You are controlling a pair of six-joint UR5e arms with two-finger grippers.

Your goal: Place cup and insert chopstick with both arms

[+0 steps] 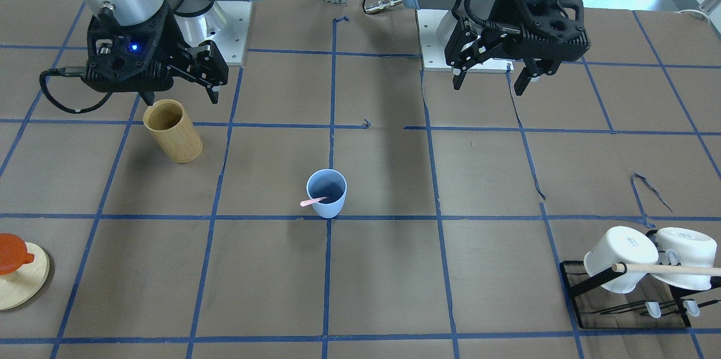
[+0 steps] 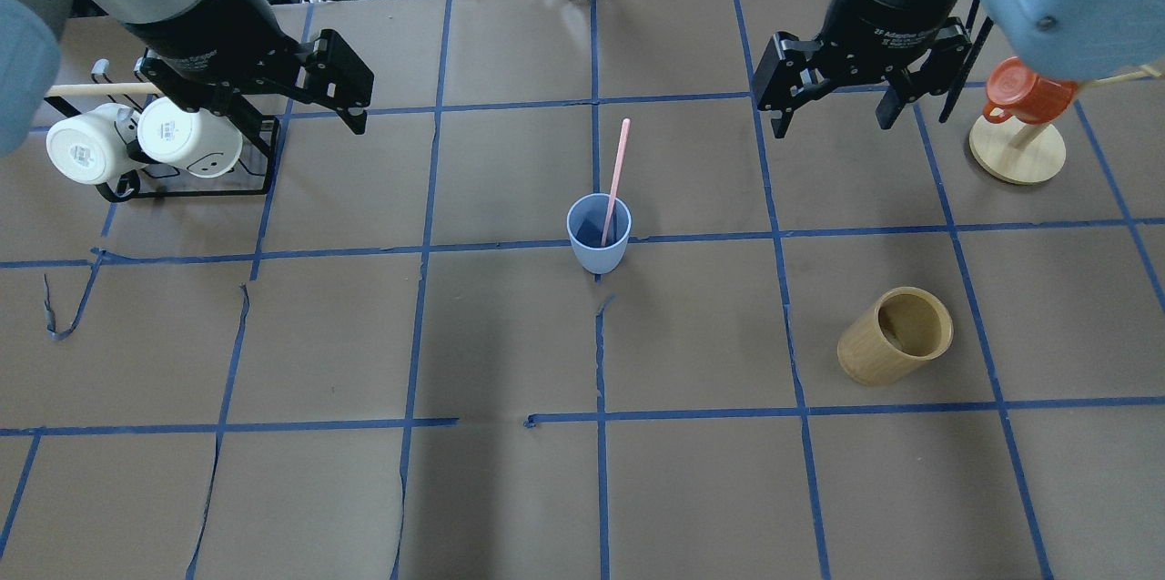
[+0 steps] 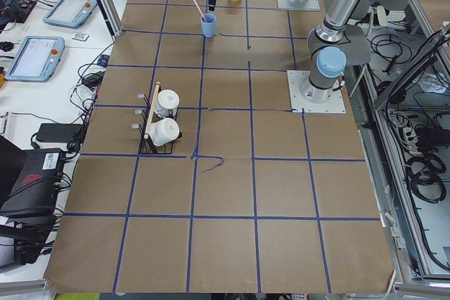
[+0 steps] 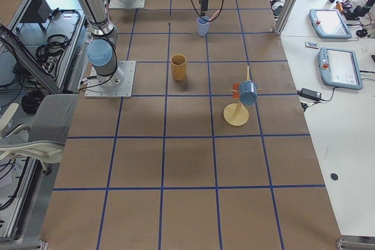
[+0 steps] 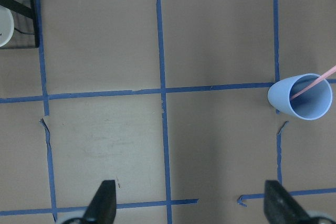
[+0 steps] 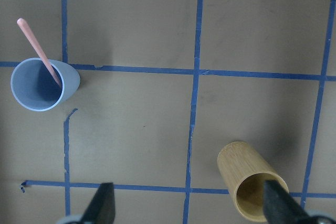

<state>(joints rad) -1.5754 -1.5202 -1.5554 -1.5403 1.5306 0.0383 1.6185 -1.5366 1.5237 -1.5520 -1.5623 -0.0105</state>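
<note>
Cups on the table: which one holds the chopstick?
The light blue cup near the table's middle: a pink chopstick leans out of it. The bamboo cup is empty, and the white mugs hang on a rack.

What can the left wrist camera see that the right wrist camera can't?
Only the left wrist camera shows a corner of the black rack and a bit of a white mug. Only the right wrist camera shows the bamboo cup, which looks empty. Both show the blue cup with the pink chopstick leaning in it, on the brown table with blue tape lines.
</note>
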